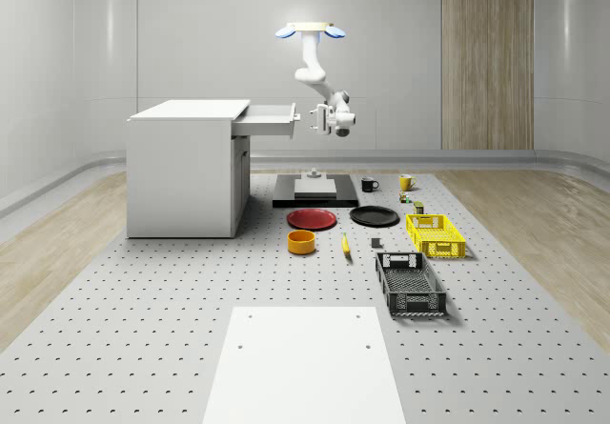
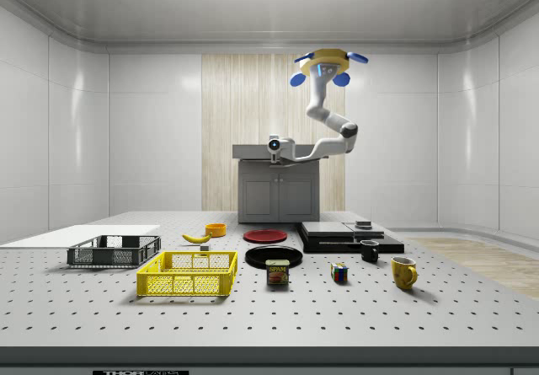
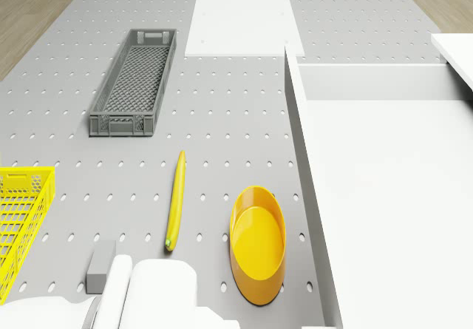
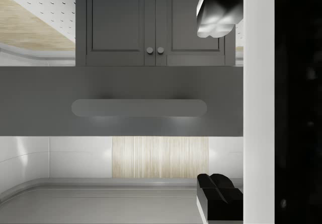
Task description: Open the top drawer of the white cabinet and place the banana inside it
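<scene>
Pale-walled room with one wood-panelled strip on the back wall; a grey perforated table [image 1: 143, 329] fills the floor area, with a white sheet [image 1: 303, 362] at its near end.

White cabinet [image 1: 186, 171] stands at the whole-scene view's left. Its top drawer [image 1: 267, 121] is pulled out toward the right of that view, and the drone view looks down into the open tray.

Drone [image 1: 311, 31] hovers in the air above the black base plate [image 1: 315, 193], just off the drawer's front. Arm hangs down from it and bends toward the cabinet. Gripper [image 1: 315, 119] sits level with the drawer front, right at its handle [image 4: 139, 107]. In the wrist view one light finger [image 4: 217, 17] and one dark finger [image 4: 221, 199] sit on either side of the handle bar, spread apart, not pinching it.

Banana [image 1: 346, 246] lies flat on the table, well apart from the cabinet, between the orange bowl [image 1: 301, 242] and the dark grey crate [image 1: 410, 283]. Drone view: banana [image 3: 175, 199] just beside the bowl, not touching.

Other items on the table: red plate [image 1: 312, 218], black plate [image 1: 374, 216], yellow crate [image 1: 435, 234], black mug [image 1: 368, 184], yellow mug [image 1: 405, 182], a Spam tin [image 2: 277, 272] and a colour cube [image 2: 338, 273].
</scene>
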